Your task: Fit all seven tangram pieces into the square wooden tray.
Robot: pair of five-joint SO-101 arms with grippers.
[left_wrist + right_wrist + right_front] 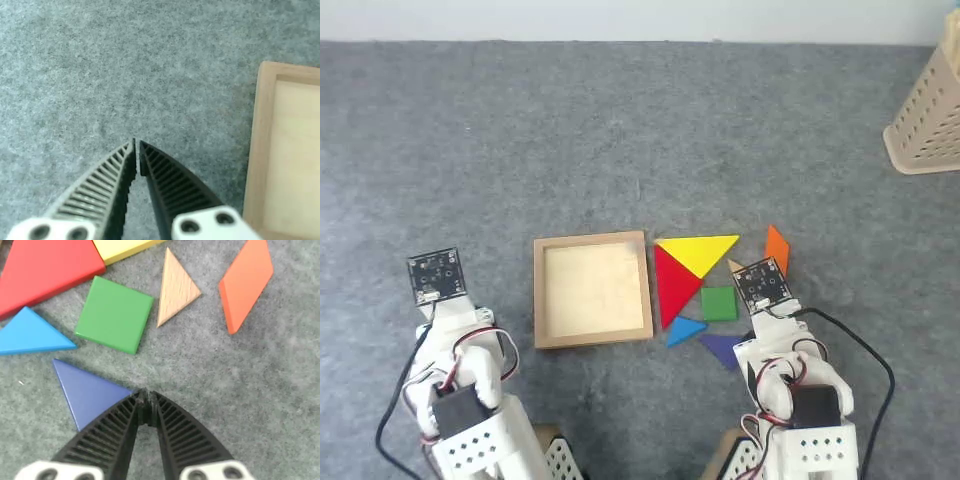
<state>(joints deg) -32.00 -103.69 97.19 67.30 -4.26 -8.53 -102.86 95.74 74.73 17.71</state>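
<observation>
My left pincer point(136, 146) clenched, empty, beside wooden tray point(259, 150). My right pincer point(146, 396) clenched, empty, tips just beside dark-blue triangle point(86, 390).

A grey, felt-like surface point(620, 130) runs right across. Over at its far right stands a beige bin point(928, 110), its walls pierced with rows of small holes, upright and partly cut off. A pale wall point(620, 18) lines the far side.
</observation>
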